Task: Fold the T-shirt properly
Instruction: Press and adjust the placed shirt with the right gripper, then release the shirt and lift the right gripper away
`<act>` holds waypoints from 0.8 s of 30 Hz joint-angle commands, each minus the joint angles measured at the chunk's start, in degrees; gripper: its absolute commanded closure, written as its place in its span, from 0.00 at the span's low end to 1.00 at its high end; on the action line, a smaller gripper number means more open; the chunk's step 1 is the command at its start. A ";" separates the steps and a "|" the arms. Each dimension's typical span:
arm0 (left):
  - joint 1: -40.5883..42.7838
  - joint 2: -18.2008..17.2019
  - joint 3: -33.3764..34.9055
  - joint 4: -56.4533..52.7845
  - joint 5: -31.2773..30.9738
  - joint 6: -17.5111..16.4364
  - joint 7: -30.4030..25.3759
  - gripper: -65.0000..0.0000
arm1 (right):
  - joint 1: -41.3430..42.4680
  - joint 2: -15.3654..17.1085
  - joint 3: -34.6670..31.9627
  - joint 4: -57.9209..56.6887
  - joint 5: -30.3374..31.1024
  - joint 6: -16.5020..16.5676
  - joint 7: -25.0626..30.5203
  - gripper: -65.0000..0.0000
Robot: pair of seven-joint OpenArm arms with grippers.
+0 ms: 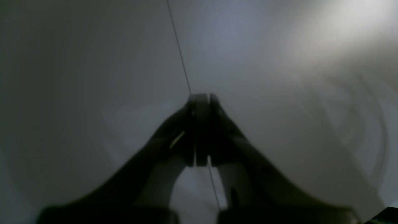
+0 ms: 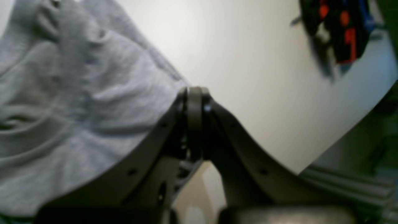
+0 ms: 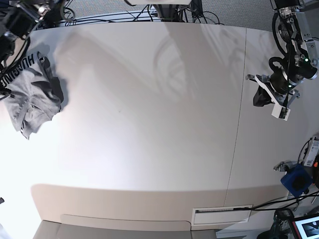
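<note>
The heather-grey T-shirt [image 3: 31,92] hangs from my right gripper at the far left, over the white table [image 3: 149,124], with black "HUGGING" lettering facing up. In the right wrist view the T-shirt [image 2: 71,102] fills the left side, and its taut edge runs straight to my right gripper [image 2: 195,91]. That gripper's jaws are shut, seemingly pinching the edge. In the base view the right arm [image 3: 20,17] shows, at the top left. My left gripper [image 1: 201,97] is shut and empty over bare table, far from the shirt; it also shows in the base view [image 3: 271,97].
A thin table seam [image 3: 239,114] runs front to back, right of centre, and shows under the left gripper [image 1: 180,49]. A blue object [image 3: 294,180] and cables sit at the right edge. A black, red and blue object [image 2: 342,28] lies beyond the right gripper.
</note>
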 commanded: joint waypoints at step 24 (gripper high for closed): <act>-0.44 -0.81 -0.42 0.76 -0.61 -0.22 -0.59 1.00 | -6.54 5.38 -3.48 -18.25 7.28 1.90 -9.75 1.00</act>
